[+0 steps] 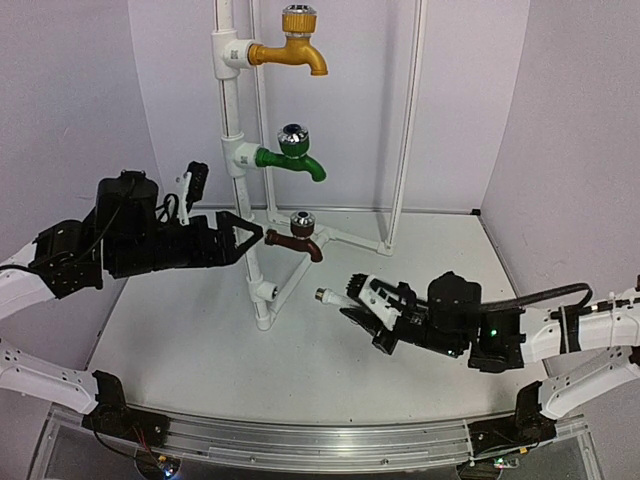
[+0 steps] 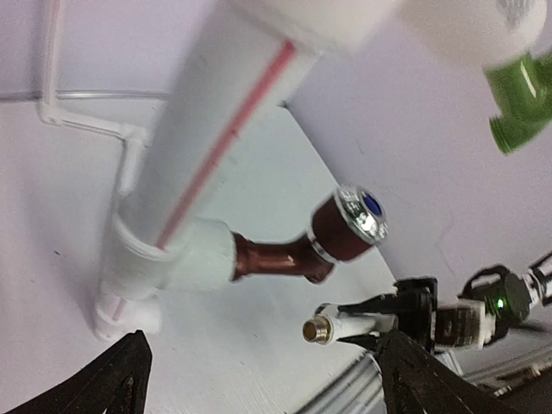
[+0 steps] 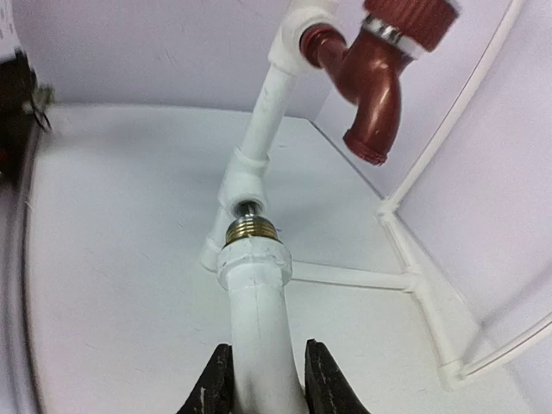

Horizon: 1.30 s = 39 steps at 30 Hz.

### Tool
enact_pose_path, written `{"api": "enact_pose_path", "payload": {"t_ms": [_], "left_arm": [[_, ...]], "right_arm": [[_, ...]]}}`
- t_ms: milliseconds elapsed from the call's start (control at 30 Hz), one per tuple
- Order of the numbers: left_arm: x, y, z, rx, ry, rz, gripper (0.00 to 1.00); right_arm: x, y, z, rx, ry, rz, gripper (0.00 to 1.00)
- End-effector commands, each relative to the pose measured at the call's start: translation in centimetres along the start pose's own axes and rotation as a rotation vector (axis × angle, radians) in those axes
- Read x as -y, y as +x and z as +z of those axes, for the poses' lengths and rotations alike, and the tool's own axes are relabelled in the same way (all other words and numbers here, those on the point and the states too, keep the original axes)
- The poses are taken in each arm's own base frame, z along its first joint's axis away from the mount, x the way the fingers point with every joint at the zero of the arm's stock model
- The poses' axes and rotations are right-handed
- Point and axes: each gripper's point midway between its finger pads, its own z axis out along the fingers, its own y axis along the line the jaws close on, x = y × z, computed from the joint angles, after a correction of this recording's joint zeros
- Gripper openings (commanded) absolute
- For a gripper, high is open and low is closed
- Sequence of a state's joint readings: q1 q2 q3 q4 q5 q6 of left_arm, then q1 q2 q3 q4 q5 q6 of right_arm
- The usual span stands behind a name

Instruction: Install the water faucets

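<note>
The white faucet (image 3: 255, 302) is held clear of the table (image 1: 180, 340), pinched at its rear between the narrowed jaws of the right gripper (image 3: 263, 379). In the right wrist view its long axis runs straight out from the jaws toward 12 o'clock, with the brass threaded end (image 3: 250, 231) leading. The open socket of the lowest T-fitting (image 3: 244, 183) lies just beyond that end and nearly on the same line (in the top view a gap is seen between them, the fitting at about 9 o'clock from the tip). A short push along this axis is judged to be what the insertion needs, and the right arm is the nearer one. The left gripper (image 1: 246, 242) is spread wide at the upright pipe (image 1: 232, 110), beside the brown faucet (image 1: 297, 238), and nothing is gripped by it.
</note>
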<state>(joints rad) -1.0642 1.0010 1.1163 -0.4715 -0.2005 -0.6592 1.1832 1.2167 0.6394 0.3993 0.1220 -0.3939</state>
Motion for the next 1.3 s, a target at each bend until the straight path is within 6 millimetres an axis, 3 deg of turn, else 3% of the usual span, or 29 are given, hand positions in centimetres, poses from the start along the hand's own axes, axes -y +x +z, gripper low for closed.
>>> {"api": "enact_pose_path", "payload": {"t_ms": [0, 167, 267, 467, 700, 800, 867, 1000, 1100, 1267], "left_arm": [[-2.4, -4.5, -2.1, 0.147, -0.187, 0.053, 0.98], [-2.6, -6.1, 0.0, 0.127, -0.19, 0.096, 0.99], [-1.6, -6.6, 1.2, 0.112, -0.101, 0.112, 0.98], [1.2, -6.8, 1.0, 0.115, 0.047, 0.19, 0.99], [1.4, -7.2, 2.1, 0.112, 0.038, 0.212, 1.0], [0.7, -7.9, 1.8, 0.139, -0.01, 0.181, 1.0], [0.2, -7.9, 1.0, 0.153, -0.026, 0.155, 1.0], [-0.4, -6.8, -1.5, 0.159, 0.005, 0.092, 1.0], [0.6, -5.1, -2.9, 0.103, 0.104, 0.038, 0.99], [4.2, 0.3, -3.3, -0.151, 0.372, -0.003, 0.99]], "right_arm": [[3.6, 0.6, 1.9, -0.1, 0.224, -0.565, 0.0], [3.2, 0.2, 4.3, -0.091, 0.253, -0.817, 0.0], [3.0, 0.6, 5.5, -0.092, 0.264, -0.903, 0.0], [3.2, -0.3, 7.0, -0.032, 0.295, -0.926, 0.0], [3.1, -0.9, 8.1, 0.029, 0.261, -0.826, 0.0], [3.5, -1.6, 7.8, 0.049, 0.216, -0.702, 0.0], [1.9, -0.4, 7.4, -0.031, 0.044, -0.57, 0.0], [-1.6, -1.4, 4.9, -0.048, -0.242, -0.263, 0.0], [-2.5, -4.3, 2.8, 0.001, -0.343, -0.014, 0.0], [-2.1, -9.0, 0.5, 0.125, -0.395, 0.251, 0.0]]}}
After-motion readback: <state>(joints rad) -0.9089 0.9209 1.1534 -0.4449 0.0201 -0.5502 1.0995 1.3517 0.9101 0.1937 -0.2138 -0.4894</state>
